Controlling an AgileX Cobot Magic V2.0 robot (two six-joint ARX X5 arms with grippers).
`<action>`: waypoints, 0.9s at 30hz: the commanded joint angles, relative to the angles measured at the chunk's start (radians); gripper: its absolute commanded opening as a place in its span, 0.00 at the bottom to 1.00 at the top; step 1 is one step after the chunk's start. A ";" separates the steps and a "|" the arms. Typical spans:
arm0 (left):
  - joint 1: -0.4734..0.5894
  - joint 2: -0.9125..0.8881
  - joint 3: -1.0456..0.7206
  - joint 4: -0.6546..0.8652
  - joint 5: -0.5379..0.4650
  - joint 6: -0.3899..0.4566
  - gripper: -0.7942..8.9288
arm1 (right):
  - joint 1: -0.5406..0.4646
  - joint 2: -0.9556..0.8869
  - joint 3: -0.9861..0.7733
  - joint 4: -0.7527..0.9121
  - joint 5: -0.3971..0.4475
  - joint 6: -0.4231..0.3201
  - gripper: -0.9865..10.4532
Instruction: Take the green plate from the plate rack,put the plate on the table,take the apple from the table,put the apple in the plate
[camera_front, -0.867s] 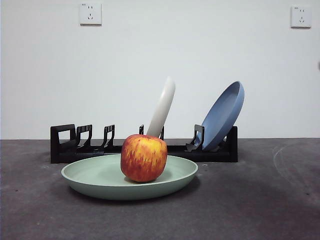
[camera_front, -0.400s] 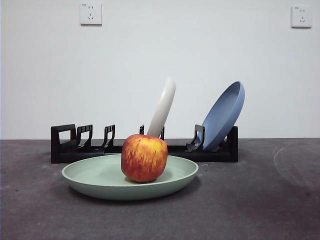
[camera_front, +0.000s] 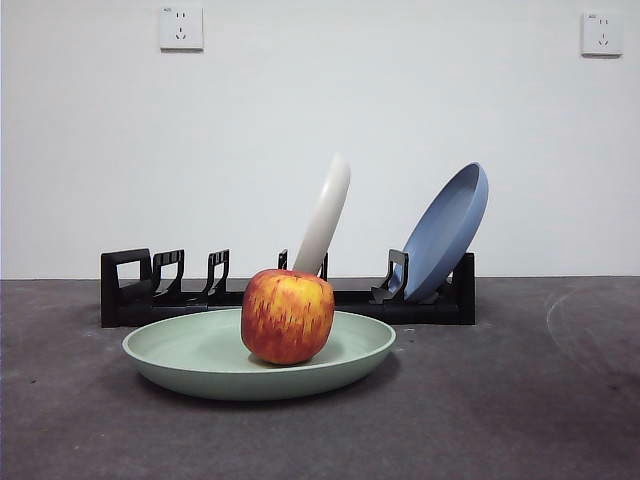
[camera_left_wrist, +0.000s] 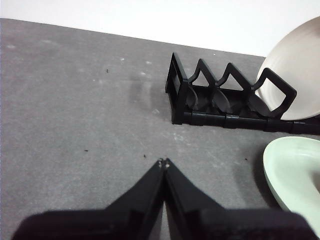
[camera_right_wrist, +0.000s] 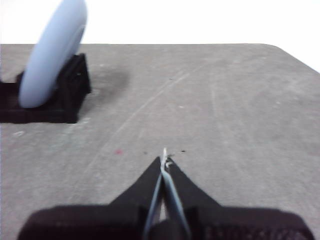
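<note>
Red with yellow streaks and patches, the apple (camera_front: 287, 315) sat upright inside the green plate (camera_front: 190, 352), a little toward the side where the blue plate stood. The green plate, a wide, shallow, matte sage-coloured round, lay flat on the dark grey speckled tabletop (camera_front: 520, 400), just in front of the plate rack (camera_front: 128, 290). Its rim spread well beyond the apple on both sides. The long, low black rack carried a cream-white plate (camera_front: 325, 215) leaning in a middle slot and a blue plate (camera_front: 448, 232) leaning at one end; the slots by its loop handle held nothing. The left gripper (camera_left_wrist: 163, 162) hovered over bare tabletop near the rack's handle end, jaws pressed together and gripping nothing. The right gripper (camera_right_wrist: 164, 159) hung over the tabletop beyond the blue plate's end, its jaws likewise closed and empty.
</note>
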 joint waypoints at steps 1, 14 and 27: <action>0.002 0.002 -0.003 0.006 0.005 0.013 0.08 | -0.003 -0.002 -0.008 -0.002 0.001 -0.008 0.07; 0.002 0.005 -0.003 0.006 0.005 0.013 0.08 | -0.003 -0.001 -0.008 0.000 0.000 -0.026 0.07; 0.002 0.005 -0.003 0.006 0.005 0.013 0.08 | -0.003 -0.001 -0.008 0.000 0.000 -0.026 0.07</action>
